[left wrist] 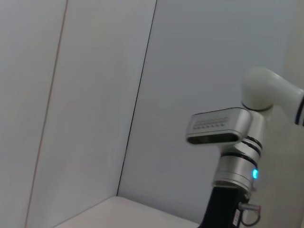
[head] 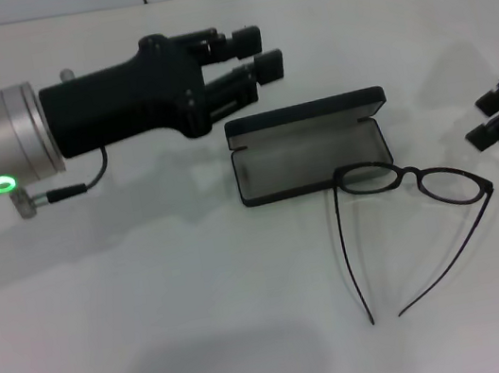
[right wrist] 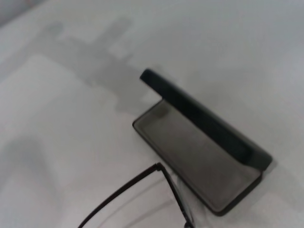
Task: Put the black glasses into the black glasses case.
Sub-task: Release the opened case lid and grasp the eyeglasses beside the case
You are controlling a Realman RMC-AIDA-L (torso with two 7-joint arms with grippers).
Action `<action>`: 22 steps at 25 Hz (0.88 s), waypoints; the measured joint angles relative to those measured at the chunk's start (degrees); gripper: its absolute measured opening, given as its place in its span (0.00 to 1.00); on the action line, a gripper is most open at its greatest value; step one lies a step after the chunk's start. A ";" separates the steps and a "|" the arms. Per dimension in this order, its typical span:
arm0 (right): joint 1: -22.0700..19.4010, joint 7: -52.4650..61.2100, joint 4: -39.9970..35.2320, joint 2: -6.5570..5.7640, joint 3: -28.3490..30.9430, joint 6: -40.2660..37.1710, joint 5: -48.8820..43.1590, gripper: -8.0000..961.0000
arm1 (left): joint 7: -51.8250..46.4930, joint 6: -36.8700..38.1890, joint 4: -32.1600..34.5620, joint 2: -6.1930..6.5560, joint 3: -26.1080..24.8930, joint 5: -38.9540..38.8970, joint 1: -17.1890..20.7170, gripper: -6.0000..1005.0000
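At frame edge, the right hand (head: 498, 116) is cut off.

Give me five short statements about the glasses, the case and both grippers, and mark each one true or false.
1. The black glasses case lies open on the table. True.
2. The black glasses are already inside the case. False: they lie on the table, unfolded, with one lens rim over the case's near edge.
3. The left gripper is shut on the glasses. False: it hovers open behind the case's left end, holding nothing.
4. The right gripper is at the right edge of the head view, apart from the glasses. True.
5. The glasses' temple arms are folded. False: both are spread out, pointing toward the robot.
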 joint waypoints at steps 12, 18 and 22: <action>10.82 3.61 8.62 5.67 -10.86 10.41 -11.44 0.57 | 10.41 2.05 -11.31 0.01 -0.48 -2.06 0.12 0.40; 12.82 3.62 12.78 6.27 -16.72 14.87 -11.17 0.50 | 11.59 2.23 -13.25 -0.06 -0.47 -2.20 0.31 0.40; 13.02 3.39 12.84 6.58 -18.35 15.92 -9.98 0.46 | 13.13 1.98 -15.51 -0.04 -0.51 -2.27 -0.25 0.40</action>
